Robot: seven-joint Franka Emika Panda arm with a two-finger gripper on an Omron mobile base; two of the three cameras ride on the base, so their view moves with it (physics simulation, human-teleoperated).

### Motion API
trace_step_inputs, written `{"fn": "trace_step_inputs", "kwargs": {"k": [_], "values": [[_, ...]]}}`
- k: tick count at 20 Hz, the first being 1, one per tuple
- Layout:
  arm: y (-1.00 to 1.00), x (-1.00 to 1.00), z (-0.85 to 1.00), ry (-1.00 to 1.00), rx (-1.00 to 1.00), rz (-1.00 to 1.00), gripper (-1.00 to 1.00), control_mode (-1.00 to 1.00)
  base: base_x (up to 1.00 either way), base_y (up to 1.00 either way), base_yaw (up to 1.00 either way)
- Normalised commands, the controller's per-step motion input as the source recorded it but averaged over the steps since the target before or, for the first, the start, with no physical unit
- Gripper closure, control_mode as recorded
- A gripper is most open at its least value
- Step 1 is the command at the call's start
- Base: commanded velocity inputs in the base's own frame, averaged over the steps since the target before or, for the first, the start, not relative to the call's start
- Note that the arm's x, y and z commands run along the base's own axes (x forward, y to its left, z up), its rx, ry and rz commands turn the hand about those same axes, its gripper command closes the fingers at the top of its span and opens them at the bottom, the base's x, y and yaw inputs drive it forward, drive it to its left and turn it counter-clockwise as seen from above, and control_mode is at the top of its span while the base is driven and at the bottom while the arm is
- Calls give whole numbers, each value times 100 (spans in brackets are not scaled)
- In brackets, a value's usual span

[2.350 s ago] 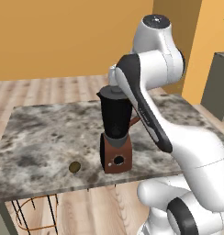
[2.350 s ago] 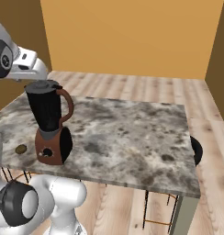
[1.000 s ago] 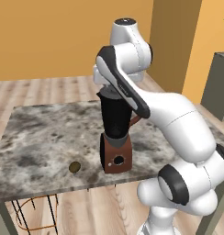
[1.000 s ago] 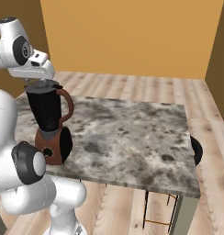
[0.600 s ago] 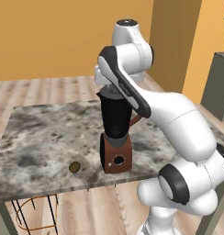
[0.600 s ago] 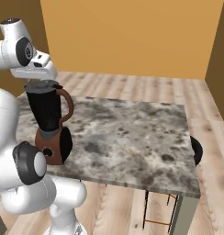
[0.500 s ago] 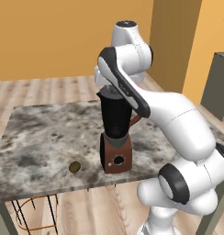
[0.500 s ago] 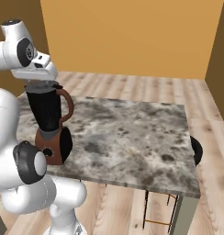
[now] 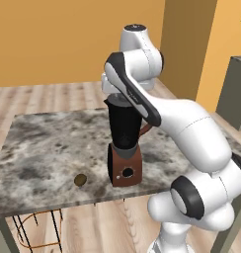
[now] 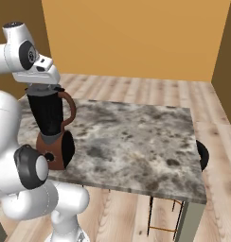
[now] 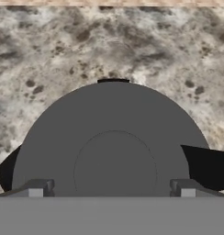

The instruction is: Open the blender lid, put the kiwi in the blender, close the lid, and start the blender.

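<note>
Since 2.4 s ago the arm has swung in over the blender (image 9: pixel 125 143), and over the last second the hand has only eased a touch lower; the table (image 10: pixel 136 142) and its contents sit as they did. None of the 4 steps is finished: the blender lid (image 11: pixel 109 137) is on the jar, the kiwi (image 9: pixel 80 180) lies on the marble near the blender's base on its left in the left base view, and the dial looks untouched. The gripper (image 11: pixel 109 193) hovers directly above the lid with its jaws spread wide and empty, 1 fingertip to each side of the central knob. Whether the tips already touch the lid is hard to tell.
</note>
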Motion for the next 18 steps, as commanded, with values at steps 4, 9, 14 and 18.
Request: {"fn": "trace_step_inputs", "kwargs": {"k": [4, 9, 14, 18], "values": [[2, 1, -44, 4, 0, 0, 100, -100, 0, 0, 0], [6, 0, -38, 3, 0, 0, 100, -100, 0, 0, 0], [9, 0, -22, 0, 0, 0, 100, -100, 0, 0, 0], [3, 0, -5, 0, 0, 0, 100, -100, 0, 0, 0]]}}
